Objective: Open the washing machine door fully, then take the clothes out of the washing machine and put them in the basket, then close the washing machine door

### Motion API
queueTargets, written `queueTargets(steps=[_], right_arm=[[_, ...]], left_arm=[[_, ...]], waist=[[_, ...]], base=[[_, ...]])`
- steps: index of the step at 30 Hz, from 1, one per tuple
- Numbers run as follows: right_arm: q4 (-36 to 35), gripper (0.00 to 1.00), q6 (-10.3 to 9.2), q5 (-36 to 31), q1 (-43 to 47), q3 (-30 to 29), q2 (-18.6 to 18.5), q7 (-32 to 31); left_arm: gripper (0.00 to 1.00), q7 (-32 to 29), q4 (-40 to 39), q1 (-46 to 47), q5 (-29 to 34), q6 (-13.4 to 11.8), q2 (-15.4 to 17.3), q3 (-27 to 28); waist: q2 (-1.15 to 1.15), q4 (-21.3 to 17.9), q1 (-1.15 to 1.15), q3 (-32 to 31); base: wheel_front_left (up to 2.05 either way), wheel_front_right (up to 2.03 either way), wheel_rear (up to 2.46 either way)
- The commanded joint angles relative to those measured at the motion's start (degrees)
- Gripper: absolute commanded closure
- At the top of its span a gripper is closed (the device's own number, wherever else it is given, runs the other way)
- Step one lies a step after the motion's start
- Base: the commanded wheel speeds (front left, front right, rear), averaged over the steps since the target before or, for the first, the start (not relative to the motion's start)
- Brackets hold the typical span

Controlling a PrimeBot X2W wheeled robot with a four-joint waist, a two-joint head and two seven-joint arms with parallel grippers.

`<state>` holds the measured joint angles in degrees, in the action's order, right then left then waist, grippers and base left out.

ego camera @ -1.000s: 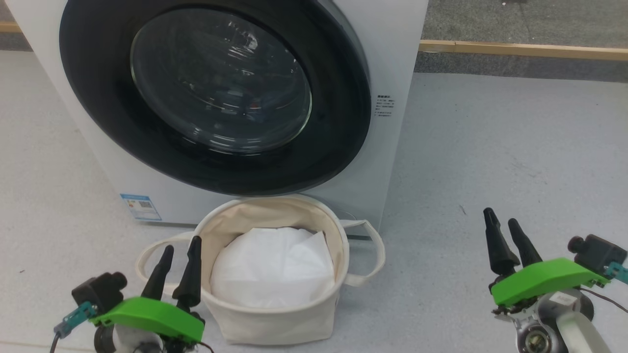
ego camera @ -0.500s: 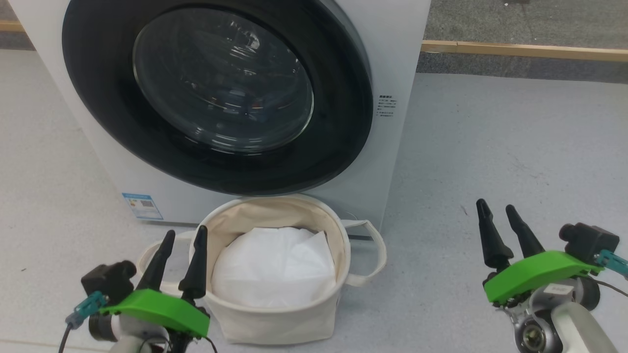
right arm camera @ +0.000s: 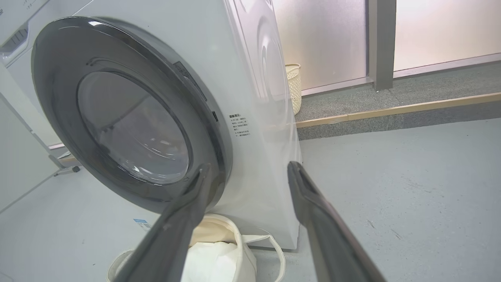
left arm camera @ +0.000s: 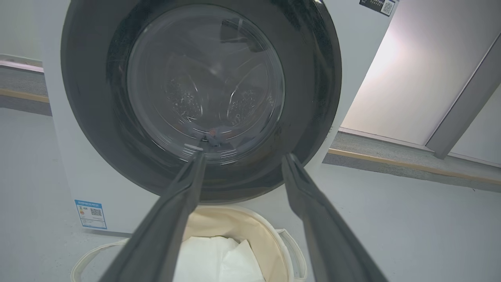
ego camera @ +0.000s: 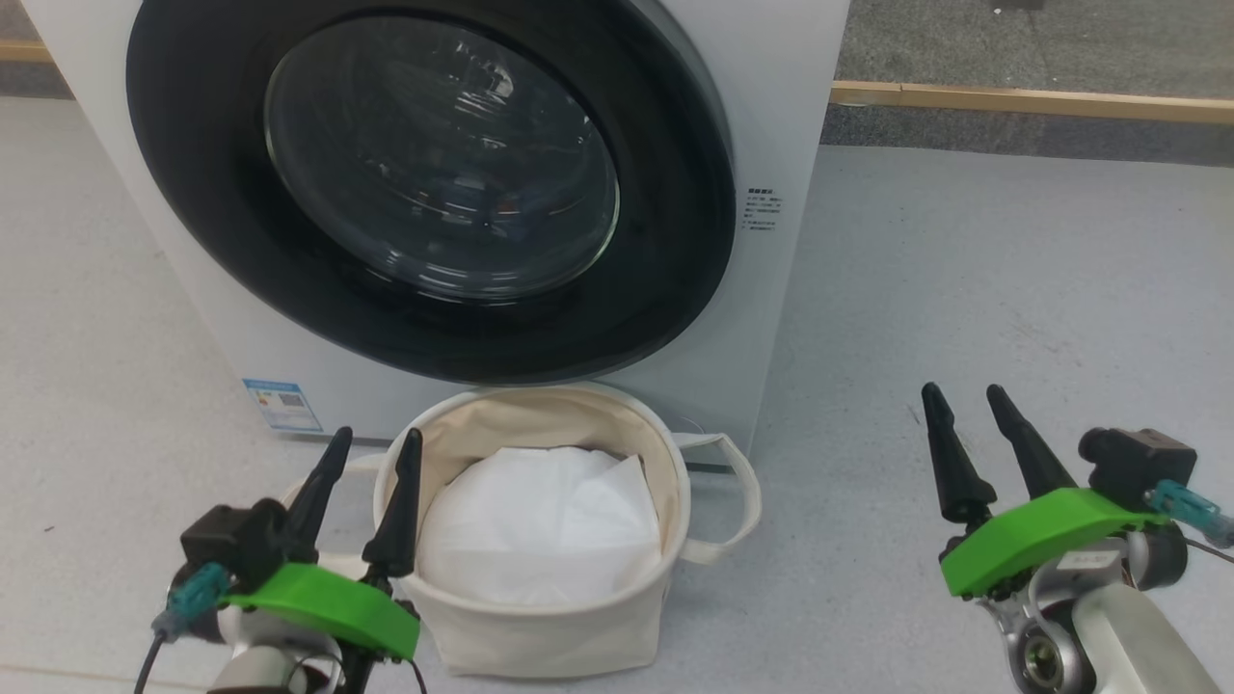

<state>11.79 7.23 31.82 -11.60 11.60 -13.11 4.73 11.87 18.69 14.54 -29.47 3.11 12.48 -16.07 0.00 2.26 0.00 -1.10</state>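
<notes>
Stands at the opening step, washing machine door [ego camera: 434, 193] unopened, left gripper [ego camera: 378, 439] and right gripper [ego camera: 962, 395] both released; calls next for a pull at its rim.

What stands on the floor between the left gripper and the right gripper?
In the head view, the basket stands close by the left gripper; from it to the right gripper the grey floor is bare.

Ended in paired matte-black jaws tapering to blunt tips. Wore a bright green shell [ego camera: 323, 602] at the left wrist, another green shell [ego camera: 1041, 535] at the right. Carried a black camera block [ego camera: 231, 540] with teal connector [ego camera: 188, 590] and dark cable [ego camera: 145, 665]. Showed a silvery joint [ego camera: 1024, 638] by the pale right forearm [ego camera: 1142, 641].
</notes>
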Motion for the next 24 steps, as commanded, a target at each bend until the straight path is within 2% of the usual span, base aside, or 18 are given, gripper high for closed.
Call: queueTargets(steps=[1, 13, 24], right_arm=[[-2.2, 0.0, 0.23, -1.6, -3.0, 1.3, -1.1, 0.8], [-2.7, 0.0, 0.25, -7.7, -4.4, 3.5, -2.6, 2.0], [-2.3, 0.0, 0.25, -7.4, -4.3, 3.3, -2.6, 2.0]], left_arm=[[0.0, 1.2, -2.0, 3.7, 1.7, 0.2, 1.8, 1.4], [0.0, 3.1, -1.4, 5.2, 9.0, 0.1, 2.7, -0.1], [0.0, 3.1, -1.0, 5.3, 9.5, 0.1, 2.6, 0.3]], waist=[[0.0, 0.1, 0.0, 0.0], [0.0, 0.3, 0.0, 0.0], [0.0, 0.3, 0.0, 0.1]], base=[[0.0, 0.0, 0.0], [0.0, 0.0, 0.0], [0.0, 0.0, 0.0]])
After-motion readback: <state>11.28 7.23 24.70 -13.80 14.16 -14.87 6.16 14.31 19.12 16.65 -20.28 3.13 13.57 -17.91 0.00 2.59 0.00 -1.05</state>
